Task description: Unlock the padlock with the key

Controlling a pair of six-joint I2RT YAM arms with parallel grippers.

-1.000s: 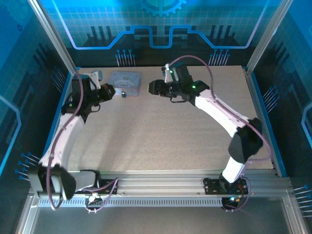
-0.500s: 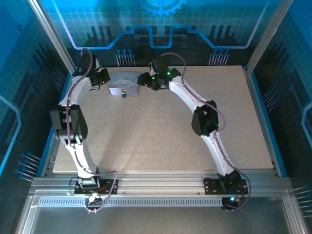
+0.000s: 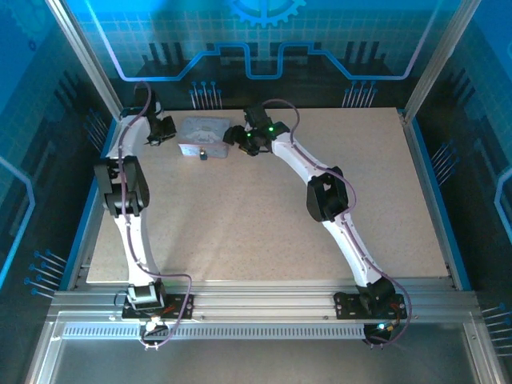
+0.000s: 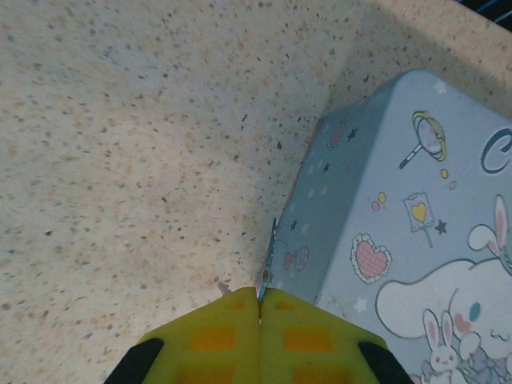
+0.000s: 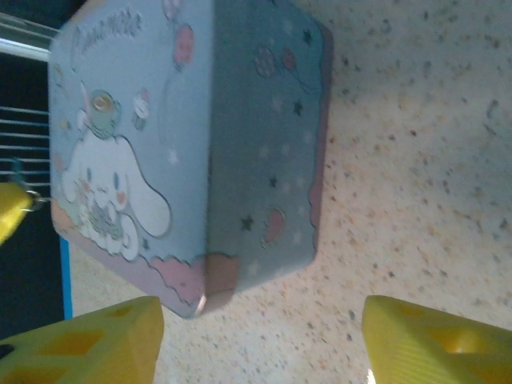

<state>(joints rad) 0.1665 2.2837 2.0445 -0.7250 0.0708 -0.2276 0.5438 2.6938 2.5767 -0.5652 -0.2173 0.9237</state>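
Gripping key (image 4: 268, 258) with clenched left fingers (image 4: 258, 314), just beside corner of cartoon tin (image 4: 400, 200); holding right fingers (image 3: 235, 136) released near tin's opposite side on tabletop (image 4: 120, 120).

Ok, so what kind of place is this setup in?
Probably a lab or demo robot cell, not a home: an aluminium frame holds blue circuit-print panels around a speckled tabletop, with the left arm and right arm bolted to a rail at its near edge.

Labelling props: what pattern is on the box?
Box: pale blue with cartoon bunny; left wrist view.
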